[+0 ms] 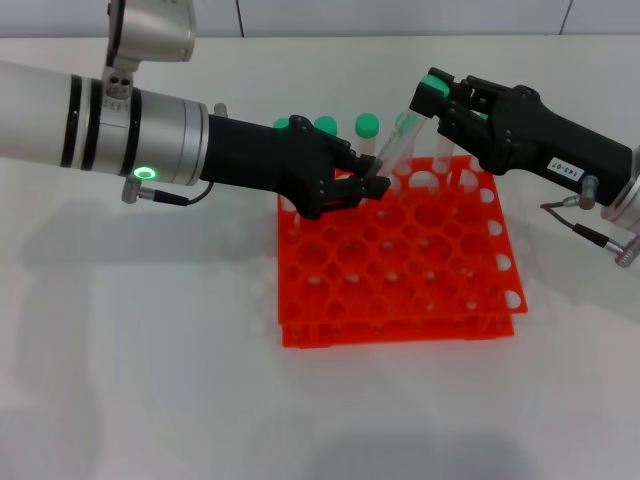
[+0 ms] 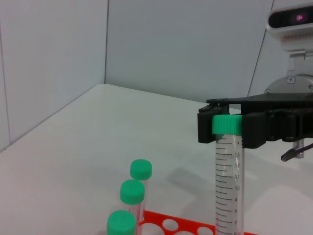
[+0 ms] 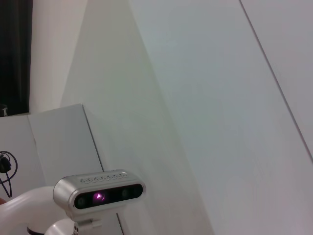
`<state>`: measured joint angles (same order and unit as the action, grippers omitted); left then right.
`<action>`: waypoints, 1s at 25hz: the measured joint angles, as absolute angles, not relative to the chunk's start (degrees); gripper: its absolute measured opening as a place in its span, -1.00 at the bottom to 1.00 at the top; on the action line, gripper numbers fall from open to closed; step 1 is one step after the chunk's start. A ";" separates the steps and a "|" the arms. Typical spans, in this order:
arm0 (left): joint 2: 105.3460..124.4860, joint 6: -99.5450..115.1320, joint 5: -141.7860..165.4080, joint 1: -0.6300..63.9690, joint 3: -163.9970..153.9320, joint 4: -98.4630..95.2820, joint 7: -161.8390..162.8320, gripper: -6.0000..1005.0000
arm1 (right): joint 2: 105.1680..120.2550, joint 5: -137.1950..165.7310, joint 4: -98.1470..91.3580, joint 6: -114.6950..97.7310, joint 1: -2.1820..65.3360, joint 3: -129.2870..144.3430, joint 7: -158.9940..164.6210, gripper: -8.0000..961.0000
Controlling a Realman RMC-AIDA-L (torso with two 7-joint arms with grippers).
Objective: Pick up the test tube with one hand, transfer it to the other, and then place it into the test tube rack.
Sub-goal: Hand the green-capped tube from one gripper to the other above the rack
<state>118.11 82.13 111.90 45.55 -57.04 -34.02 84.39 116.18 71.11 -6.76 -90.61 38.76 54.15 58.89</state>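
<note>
**Both jaws on one tube above the rack**

Our right gripper (image 1: pixel 440 100) has its jaws pressed on the green cap of the tube (image 1: pixel 400 140), while our left gripper (image 1: pixel 372 182) pinches the tube's lower end. The tube hangs tilted between them, over the back edge of the orange rack (image 1: pixel 400 270), its bottom not seated in any hole that we can make out. In our left wrist view the labelled gripper (image 2: pixel 227 128) clamps the cap. Other green-capped tubes (image 1: pixel 368 126) stand along the rack's far row. The rack sits on the white table (image 1: pixel 150 350).
</note>
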 joint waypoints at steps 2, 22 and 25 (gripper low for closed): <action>118.20 82.08 111.95 45.57 -57.04 -34.01 84.44 -0.33 | 116.18 71.17 -6.77 -90.61 38.76 54.15 58.89 -0.46; 119.01 81.34 111.99 44.90 -61.52 -39.78 99.20 0.16 | 116.18 71.46 -6.83 -90.99 38.38 54.91 59.42 -0.45; 119.02 82.28 111.75 41.81 -63.17 -47.23 104.77 0.39 | 116.18 71.46 -7.00 -91.12 38.06 55.15 59.46 -0.45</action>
